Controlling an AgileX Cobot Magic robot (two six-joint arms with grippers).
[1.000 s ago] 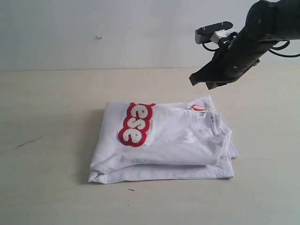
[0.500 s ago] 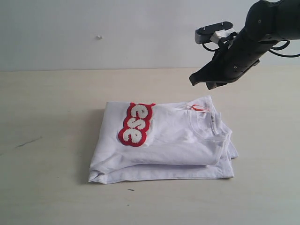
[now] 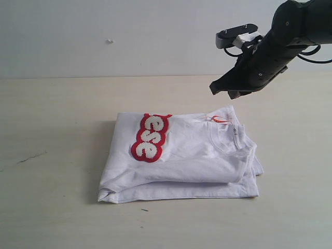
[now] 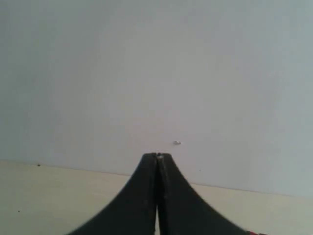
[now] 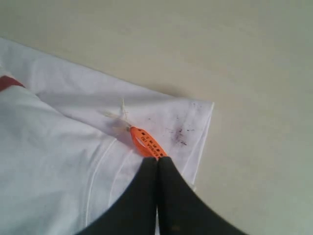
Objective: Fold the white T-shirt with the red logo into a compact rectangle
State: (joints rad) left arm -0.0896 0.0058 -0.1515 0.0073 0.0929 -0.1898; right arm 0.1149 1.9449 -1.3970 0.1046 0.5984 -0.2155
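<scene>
The white T-shirt [image 3: 187, 158] lies folded in a rough rectangle on the table, its collar and orange-red neck tag [image 3: 220, 119] at the back right. The red logo [image 3: 150, 136] shows only partly, letters "ese" running along the shirt's left part. My right gripper [image 3: 231, 92] hangs shut and empty in the air above the shirt's back right corner. In the right wrist view its tips [image 5: 157, 159] are pressed together over the neck tag [image 5: 146, 143] and the white T-shirt [image 5: 54, 147]. My left gripper [image 4: 157, 155] is shut, facing the wall, and is out of the exterior view.
The light wooden table [image 3: 52, 129] surrounds the shirt on all sides. A plain white wall [image 3: 104, 31] stands behind it. A dark stain [image 5: 181, 134] marks the shirt's corner near the tag.
</scene>
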